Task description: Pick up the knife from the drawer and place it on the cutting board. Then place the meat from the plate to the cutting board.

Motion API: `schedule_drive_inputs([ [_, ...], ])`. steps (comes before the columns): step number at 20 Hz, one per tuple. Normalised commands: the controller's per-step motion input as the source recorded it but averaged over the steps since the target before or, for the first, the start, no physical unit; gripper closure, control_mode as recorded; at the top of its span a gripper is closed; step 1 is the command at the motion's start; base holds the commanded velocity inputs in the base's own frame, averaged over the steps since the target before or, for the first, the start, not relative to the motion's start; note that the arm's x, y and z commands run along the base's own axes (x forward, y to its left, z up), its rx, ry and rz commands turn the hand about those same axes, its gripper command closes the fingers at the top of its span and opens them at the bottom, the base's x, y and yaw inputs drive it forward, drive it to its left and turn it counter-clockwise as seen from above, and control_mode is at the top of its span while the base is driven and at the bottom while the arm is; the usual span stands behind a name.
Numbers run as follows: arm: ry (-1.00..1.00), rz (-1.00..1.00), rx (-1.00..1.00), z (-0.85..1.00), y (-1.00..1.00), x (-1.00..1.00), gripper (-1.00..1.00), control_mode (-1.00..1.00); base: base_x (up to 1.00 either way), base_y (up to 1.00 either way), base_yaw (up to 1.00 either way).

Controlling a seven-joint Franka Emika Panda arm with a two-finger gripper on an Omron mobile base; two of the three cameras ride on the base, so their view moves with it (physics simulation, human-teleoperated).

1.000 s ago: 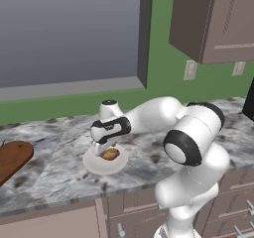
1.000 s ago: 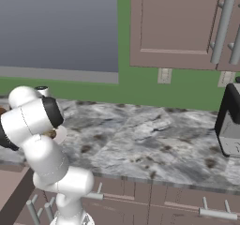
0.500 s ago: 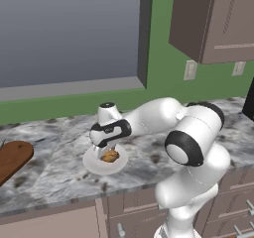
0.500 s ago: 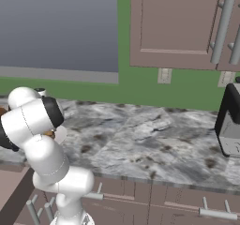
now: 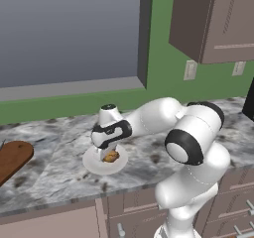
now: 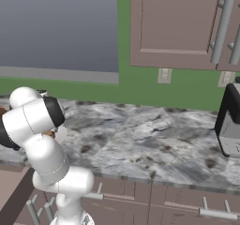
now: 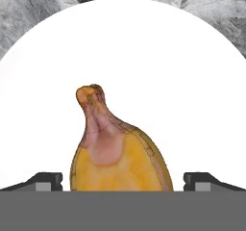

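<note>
The meat (image 7: 120,153), a golden-orange lump with a narrow pinkish end, lies on the round white plate (image 7: 144,57). My gripper (image 7: 123,182) is open, with one dark fingertip (image 7: 45,181) on each side of the meat and a gap to it on both sides. From the left base view the hand points down over the plate (image 5: 94,163), and the gripper (image 5: 109,151) is just above the meat (image 5: 112,157). The reddish-brown cutting board (image 5: 12,157) lies at the counter's left end, well apart from the plate. The knife is not clearly in view.
Grey marbled counter (image 5: 54,175) surrounds the plate. A dark appliance (image 6: 229,125) stands at the counter's right end. Wall cabinets (image 6: 183,27) hang above, and drawer fronts with silver handles (image 6: 164,205) run below the counter edge.
The hand has come down over the plate, bringing the open fingers closer to the meat. The meat and the plate have not moved.
</note>
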Motion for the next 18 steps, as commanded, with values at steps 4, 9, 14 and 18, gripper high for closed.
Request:
schedule_drive_inputs([
  [4, 0.00, 0.04, 0.00, -0.01, 0.00, 0.00, -1.00, -1.00, 0.00, 0.00, 0.00],
  [9, 0.00, 0.01, 0.00, 0.00, 0.00, 0.00, 1.00, -1.00, 0.00, 0.00, 0.00],
  [14, -0.01, 0.00, 0.00, 0.04, 0.00, -0.07, 1.00, -1.00, 0.00, 0.00, 0.00],
  [18, -0.11, 0.00, 0.00, 0.60, 0.00, -0.24, 1.00, -1.00, 0.00, 0.00, 0.00],
])
